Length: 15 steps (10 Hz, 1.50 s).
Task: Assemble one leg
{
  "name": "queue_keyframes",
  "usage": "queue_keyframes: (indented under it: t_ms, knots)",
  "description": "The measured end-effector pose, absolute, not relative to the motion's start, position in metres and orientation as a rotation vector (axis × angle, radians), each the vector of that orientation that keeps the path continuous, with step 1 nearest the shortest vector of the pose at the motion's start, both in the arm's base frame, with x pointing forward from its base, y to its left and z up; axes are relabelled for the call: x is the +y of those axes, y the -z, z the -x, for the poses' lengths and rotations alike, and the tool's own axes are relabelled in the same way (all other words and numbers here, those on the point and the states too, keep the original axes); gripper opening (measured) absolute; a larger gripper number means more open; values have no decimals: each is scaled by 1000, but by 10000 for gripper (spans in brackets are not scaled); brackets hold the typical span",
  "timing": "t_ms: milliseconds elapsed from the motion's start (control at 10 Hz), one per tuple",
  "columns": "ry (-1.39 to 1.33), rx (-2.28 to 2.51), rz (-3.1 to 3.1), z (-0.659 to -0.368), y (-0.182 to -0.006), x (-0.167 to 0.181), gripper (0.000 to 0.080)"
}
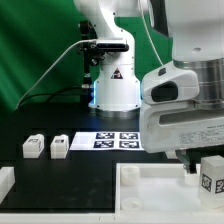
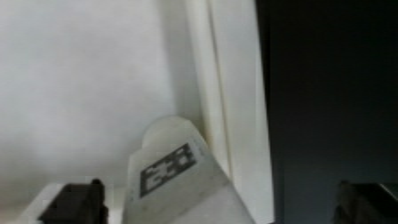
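One leg (image 1: 212,175), a small white post with a black-and-white tag, stands upright on the large white panel (image 1: 150,190) at the exterior view's right. In the wrist view this leg (image 2: 173,165) stands on the panel (image 2: 89,90) right by its raised rim (image 2: 228,90). My gripper (image 2: 222,205) hovers over it. The dark fingertips (image 2: 75,202) are wide apart, one on each side of the leg, and do not touch it. In the exterior view the gripper (image 1: 192,160) hangs just beside the leg. Two more legs (image 1: 33,146) (image 1: 60,146) lie on the black table at the left.
The marker board (image 1: 118,140) lies on the table in front of the robot base (image 1: 112,85). A white part (image 1: 5,180) shows at the lower left edge. Beyond the panel's rim lies the black table (image 2: 329,100).
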<state>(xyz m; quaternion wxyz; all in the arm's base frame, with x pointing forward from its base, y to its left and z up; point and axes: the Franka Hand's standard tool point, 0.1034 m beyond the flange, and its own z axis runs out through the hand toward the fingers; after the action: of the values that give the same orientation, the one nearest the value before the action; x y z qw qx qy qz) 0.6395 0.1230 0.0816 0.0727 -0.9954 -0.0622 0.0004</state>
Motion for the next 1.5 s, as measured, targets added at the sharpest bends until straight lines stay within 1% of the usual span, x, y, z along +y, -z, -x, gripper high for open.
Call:
queue_keyframes:
  t_ms: [100,200,300,400,500,600,700,800,1100,1500]
  knots:
    - [33,-421,2978,-640,-79,119,648]
    - [40,-524,2964,-642,-78,109,648]
    - [43,-527,2963,-642,-78,109,648]
    - [42,-528,2963,-642,-77,110,547]
    - [40,-484,2968,-642,-78,110,411]
    - [28,-271,2988,-642,-78,112,411]
    - [22,-164,2996,-642,-78,112,293]
    - [15,-67,2998,-642,-78,112,293]
    - [-57,605,2943,-645,-79,109,293]
    - [-163,1597,2548,-639,-74,107,294]
